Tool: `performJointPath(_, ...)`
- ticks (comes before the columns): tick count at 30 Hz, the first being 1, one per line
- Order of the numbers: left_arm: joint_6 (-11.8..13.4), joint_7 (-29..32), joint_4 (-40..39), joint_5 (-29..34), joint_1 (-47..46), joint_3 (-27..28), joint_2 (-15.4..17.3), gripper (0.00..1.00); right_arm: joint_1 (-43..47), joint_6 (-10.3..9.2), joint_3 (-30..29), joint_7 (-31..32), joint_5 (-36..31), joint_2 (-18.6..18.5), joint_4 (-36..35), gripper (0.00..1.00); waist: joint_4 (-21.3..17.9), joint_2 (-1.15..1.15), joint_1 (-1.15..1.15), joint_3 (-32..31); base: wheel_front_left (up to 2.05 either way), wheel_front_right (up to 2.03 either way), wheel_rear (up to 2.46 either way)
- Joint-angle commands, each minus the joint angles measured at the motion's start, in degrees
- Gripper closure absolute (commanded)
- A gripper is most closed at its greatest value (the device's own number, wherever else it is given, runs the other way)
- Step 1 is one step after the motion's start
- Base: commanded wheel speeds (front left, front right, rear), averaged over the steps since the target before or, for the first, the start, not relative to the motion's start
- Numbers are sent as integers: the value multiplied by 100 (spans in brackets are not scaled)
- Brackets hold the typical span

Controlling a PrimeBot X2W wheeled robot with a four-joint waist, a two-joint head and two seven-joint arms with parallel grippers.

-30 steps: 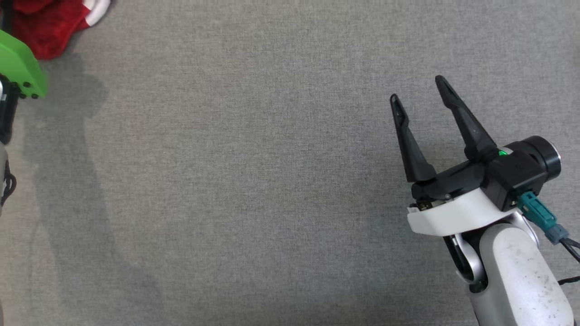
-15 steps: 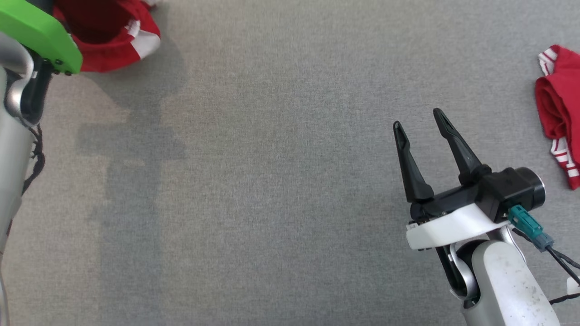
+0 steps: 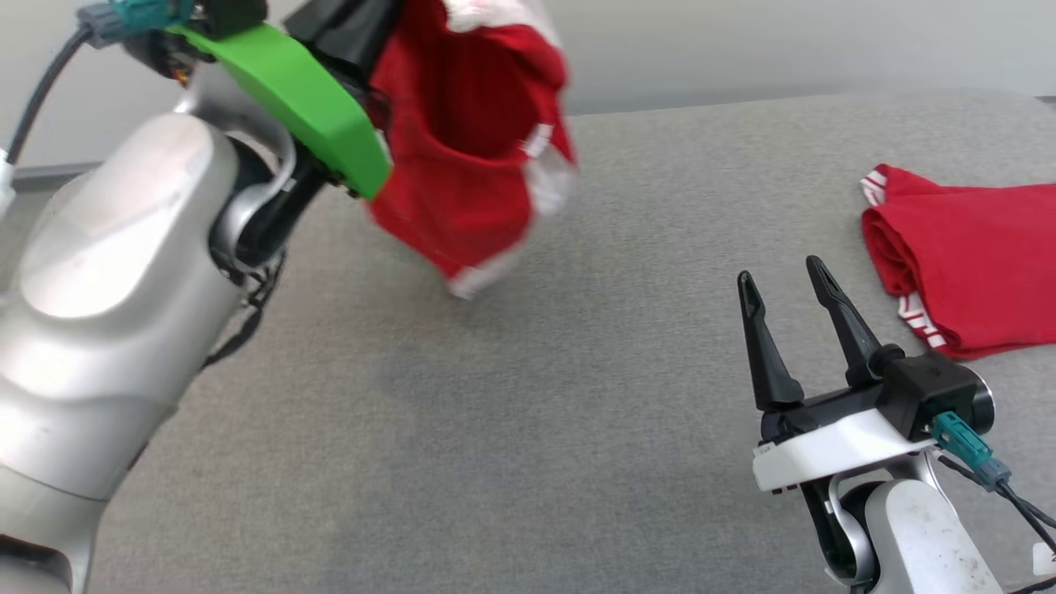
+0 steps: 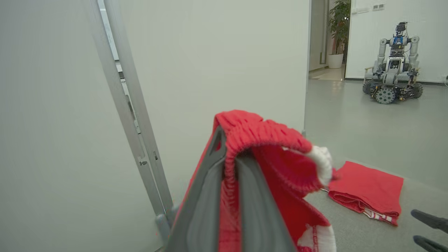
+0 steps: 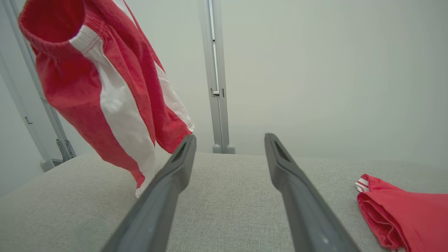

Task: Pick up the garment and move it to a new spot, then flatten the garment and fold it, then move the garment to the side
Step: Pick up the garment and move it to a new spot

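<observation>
The garment (image 3: 470, 165), red shorts with white side stripes, hangs in the air over the grey table (image 3: 577, 429) at the upper left. My left gripper (image 3: 375, 33) is shut on its elastic waistband, and the cloth hides its fingertips. In the left wrist view the waistband (image 4: 259, 133) drapes over the closed fingers (image 4: 206, 196). The right wrist view has the garment (image 5: 101, 87) dangling at the left, its hem just above the table. My right gripper (image 3: 780, 274) stands open low on the right, holding nothing, a good way from the garment.
A second red garment (image 3: 965, 264) lies folded on the table's right side, just past my right gripper. The table's far edge meets a pale wall with a metal post (image 5: 217, 87). Another wheeled robot (image 4: 392, 70) stands far off across the room.
The head camera has tilted up. My left arm has lifted the garment off the table, so it now hangs in the air. The right gripper has stayed open.
</observation>
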Motion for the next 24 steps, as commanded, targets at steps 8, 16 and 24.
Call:
performJointPath(8, -11, -662, -525, -259, 761, -95, 83, 100, -45, -2, 0, -132, 207, 4, 37, 0, -594, 0, 1, 274, 0, 0, 0)
performJointPath(16, 14, -1162, 466, -147, 1935, -113, -42, 100, -166, -2, -102, -253, 268, 3, 152, 0, -863, 0, 1, 621, 0, 0, 0)
performJointPath(24, 115, -1197, 1422, 164, 2747, 675, -114, 100, -210, -2, -216, -321, 250, 4, 217, 0, -894, 0, 1, 692, 0, 0, 0)
